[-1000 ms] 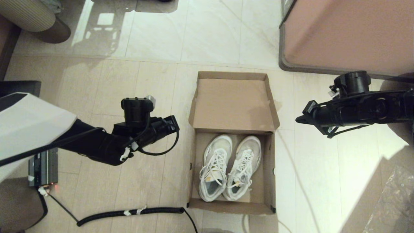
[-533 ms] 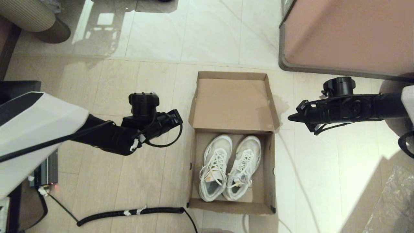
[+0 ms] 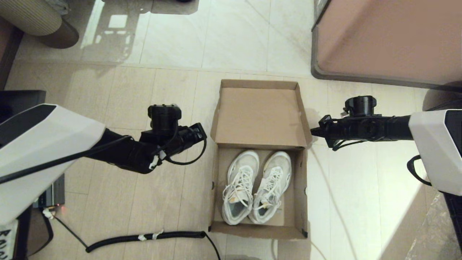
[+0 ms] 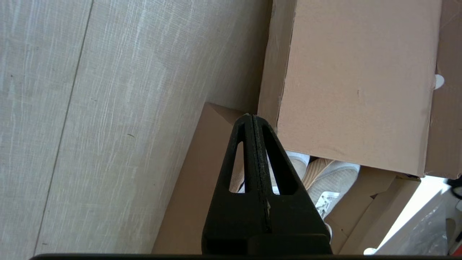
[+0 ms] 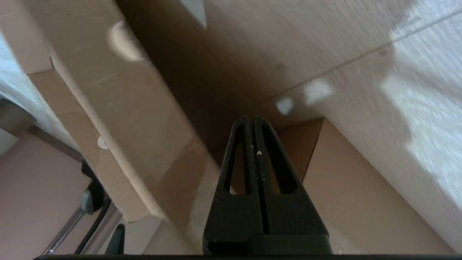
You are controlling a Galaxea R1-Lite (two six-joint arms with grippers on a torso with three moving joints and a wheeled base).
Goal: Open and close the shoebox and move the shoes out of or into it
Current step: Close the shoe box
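The brown cardboard shoebox (image 3: 216, 180) stands open on the floor, its hinged lid (image 3: 260, 115) raised at the far side. Two white lace-up sneakers (image 3: 256, 187) lie side by side inside, toes toward the lid. My left gripper (image 3: 204, 134) is shut and empty, just left of the box near the lid's left corner; the left wrist view shows its tip (image 4: 251, 117) before the lid (image 4: 357, 90). My right gripper (image 3: 313, 131) is shut and empty, its tip at the lid's right edge; in the right wrist view it (image 5: 251, 119) points at the box's outer wall (image 5: 346, 187).
A large pinkish-brown block with a dark rim (image 3: 386, 39) stands at the back right. A black corrugated cable (image 3: 144, 238) lies on the floor in front of the box at left. A small dark device (image 3: 48, 195) sits at the left edge. A round ribbed object (image 3: 36, 18) is at back left.
Both arms have moved inward toward the box. The right gripper travelled left and down to the lid's right edge; the left gripper edged right toward the lid's left corner.
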